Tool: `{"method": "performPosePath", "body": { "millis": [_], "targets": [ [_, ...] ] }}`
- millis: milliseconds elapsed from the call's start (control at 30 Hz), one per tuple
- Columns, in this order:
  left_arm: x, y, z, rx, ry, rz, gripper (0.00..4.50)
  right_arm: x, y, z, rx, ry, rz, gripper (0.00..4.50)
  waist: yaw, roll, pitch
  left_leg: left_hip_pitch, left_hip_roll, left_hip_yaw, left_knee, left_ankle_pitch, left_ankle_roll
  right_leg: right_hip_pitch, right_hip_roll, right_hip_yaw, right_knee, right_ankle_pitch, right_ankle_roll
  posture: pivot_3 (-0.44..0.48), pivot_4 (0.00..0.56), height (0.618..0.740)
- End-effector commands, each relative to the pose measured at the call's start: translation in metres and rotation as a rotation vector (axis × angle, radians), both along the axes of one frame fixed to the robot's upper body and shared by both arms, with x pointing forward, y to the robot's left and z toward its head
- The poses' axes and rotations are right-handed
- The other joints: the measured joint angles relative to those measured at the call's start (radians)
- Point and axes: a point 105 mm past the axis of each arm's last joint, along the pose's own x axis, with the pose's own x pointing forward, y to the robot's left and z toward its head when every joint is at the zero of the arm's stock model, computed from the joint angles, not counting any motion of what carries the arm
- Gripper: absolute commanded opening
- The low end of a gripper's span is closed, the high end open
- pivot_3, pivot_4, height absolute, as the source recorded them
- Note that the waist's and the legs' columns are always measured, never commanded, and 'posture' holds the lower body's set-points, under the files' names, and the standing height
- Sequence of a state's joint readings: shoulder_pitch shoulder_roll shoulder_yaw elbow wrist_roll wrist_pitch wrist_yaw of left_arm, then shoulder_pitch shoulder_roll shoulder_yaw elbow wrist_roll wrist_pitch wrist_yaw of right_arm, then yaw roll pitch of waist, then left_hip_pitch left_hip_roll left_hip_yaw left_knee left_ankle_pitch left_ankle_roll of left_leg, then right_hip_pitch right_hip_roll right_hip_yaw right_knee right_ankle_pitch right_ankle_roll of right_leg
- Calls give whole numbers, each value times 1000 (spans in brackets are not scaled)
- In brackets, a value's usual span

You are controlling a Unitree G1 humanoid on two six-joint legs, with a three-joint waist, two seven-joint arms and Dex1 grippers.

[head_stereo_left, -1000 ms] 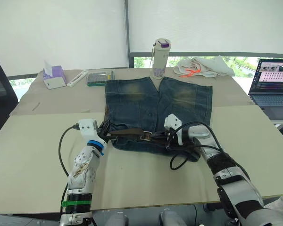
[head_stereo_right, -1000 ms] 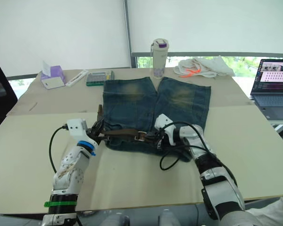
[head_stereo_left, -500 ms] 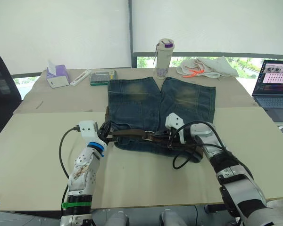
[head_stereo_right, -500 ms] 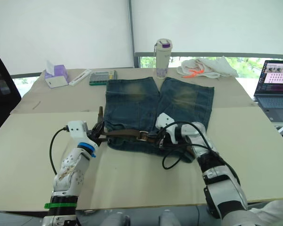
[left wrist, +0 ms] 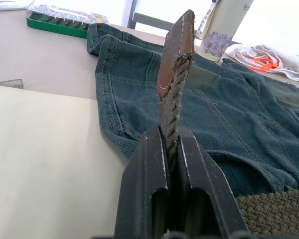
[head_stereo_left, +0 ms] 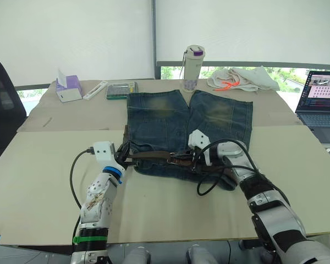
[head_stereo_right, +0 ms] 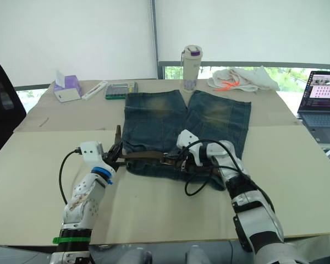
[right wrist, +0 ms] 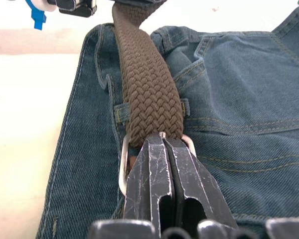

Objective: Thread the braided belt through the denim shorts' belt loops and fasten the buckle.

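Two grippers hold the braided belt (head_stereo_left: 154,157) along the waistband. Left fingers (left wrist: 154,189) pinch its tip; right fingers (right wrist: 164,184) close at the buckle (right wrist: 123,164).

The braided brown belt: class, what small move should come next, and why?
Probably the left claw should hold the leather-tipped end of the braided brown belt taut as the right claw works in the prong of the silver metal buckle, because it pinches that end upright while the right claw sits shut at the buckle.
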State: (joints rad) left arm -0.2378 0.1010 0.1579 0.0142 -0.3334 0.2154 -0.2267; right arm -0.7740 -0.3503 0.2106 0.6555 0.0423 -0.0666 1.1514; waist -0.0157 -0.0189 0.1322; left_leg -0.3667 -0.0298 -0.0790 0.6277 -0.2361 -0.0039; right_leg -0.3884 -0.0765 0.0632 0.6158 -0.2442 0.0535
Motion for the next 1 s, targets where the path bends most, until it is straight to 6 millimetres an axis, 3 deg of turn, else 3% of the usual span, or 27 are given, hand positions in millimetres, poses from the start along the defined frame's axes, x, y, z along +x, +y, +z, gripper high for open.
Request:
{"method": "performPosePath", "body": {
  "millis": [33, 367, 700, 1000],
  "targets": [
    [-1, 1, 11, 9, -55, 8, 0, 3, 6, 13, 21, -49, 13, 37, 0, 0, 0, 0, 0, 0, 0, 0, 0, 0, 0, 0, 0, 0, 0, 0, 150, 740],
    [-2, 2, 11, 15, -54, 9, 0, 4, 9, 7, 16, -27, 16, 37, -1, 0, 0, 0, 0, 0, 0, 0, 0, 0, 0, 0, 0, 0, 0, 0, 150, 740],
    [-3, 2, 10, 20, -54, 10, 0, 7, 7, -14, -69, 53, -18, 37, -3, 0, 0, 1, 0, 0, 0, 0, 0, 0, 0, 0, 0, 0, 0, 0, 150, 740],
    [-4, 6, 11, 31, -58, 19, 0, -2, 9, -31, -146, 121, 30, 37, -4, 0, 0, 2, 0, 0, 0, 0, 0, 1, 0, 0, 1, 0, 0, 0, 150, 740]
  ]
}}
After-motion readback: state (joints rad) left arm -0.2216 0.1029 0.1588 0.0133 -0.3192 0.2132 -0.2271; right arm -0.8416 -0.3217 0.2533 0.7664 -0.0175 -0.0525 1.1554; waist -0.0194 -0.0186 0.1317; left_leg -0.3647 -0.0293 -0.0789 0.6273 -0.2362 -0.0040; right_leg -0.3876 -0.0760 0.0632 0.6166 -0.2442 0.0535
